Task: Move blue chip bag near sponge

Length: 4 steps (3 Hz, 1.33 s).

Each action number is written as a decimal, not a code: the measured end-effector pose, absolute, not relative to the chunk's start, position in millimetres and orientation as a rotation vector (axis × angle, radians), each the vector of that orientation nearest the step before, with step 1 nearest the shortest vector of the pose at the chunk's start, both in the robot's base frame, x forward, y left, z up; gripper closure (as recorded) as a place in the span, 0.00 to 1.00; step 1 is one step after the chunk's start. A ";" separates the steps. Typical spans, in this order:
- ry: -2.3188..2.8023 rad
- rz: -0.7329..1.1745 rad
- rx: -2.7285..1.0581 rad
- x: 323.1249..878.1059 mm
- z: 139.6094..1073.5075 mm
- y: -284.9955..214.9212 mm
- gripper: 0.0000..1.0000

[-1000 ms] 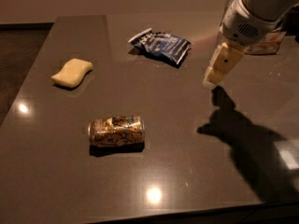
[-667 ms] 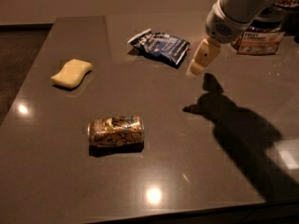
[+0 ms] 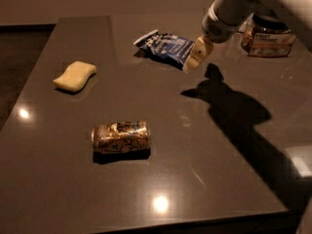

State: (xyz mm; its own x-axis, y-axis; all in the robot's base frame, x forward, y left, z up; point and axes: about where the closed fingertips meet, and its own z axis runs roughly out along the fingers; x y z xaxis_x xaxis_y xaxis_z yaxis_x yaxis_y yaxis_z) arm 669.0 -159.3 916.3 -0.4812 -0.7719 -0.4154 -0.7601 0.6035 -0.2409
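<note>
1. Camera view: one claw [image 3: 194, 60] hangs at the right edge of the single blue chip bag [image 3: 165, 47]; whether it is open or closed cannot be told
2. Arm [image 3: 234, 6] slants down from the upper right
3. One jar [image 3: 268, 35] stands behind it; one sponge [image 3: 74, 76] lies well left on the counter [image 3: 204, 145]; one can [image 3: 121, 136] lies in front

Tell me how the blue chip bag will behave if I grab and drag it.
The blue chip bag looks crumpled and puffy, so it is probably light and floppy; it may collapse or twist when pinched. Its foil on the glossy table likely slides easily. The end effector is beside its right edge.
</note>
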 end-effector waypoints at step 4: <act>2.442 0.113 -0.986 748.1 858.3 -137.9 0.00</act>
